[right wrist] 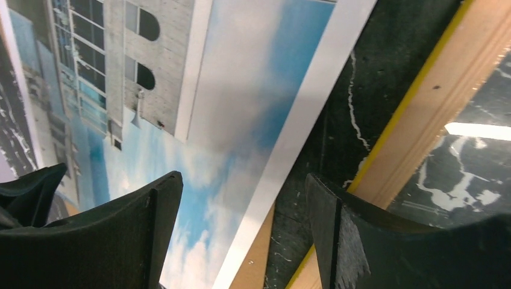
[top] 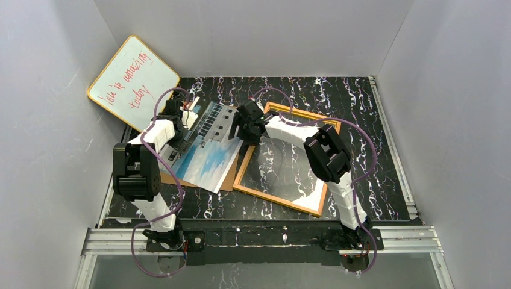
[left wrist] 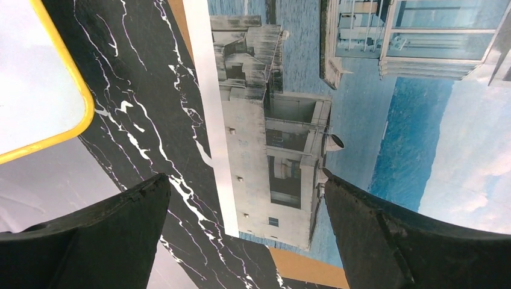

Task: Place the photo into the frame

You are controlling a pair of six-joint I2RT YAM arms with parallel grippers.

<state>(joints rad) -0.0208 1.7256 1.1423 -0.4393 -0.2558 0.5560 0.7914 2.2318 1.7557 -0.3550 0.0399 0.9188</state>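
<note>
Photo [top: 208, 150] lies face-up on board [left wrist: 301, 268], beside frame [right wrist: 416, 120]; left gripper [left wrist: 247, 186] and right gripper [right wrist: 244, 180] gape wide over its edges, empty.

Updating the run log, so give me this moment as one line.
photo: face up on brown board | frame: beside it, empty | left claw: open over photo edge | right claw: open over opposite edge

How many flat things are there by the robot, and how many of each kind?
photo: 1
picture frame: 1
brown backing board: 1
whiteboard: 1
Total: 4
</note>
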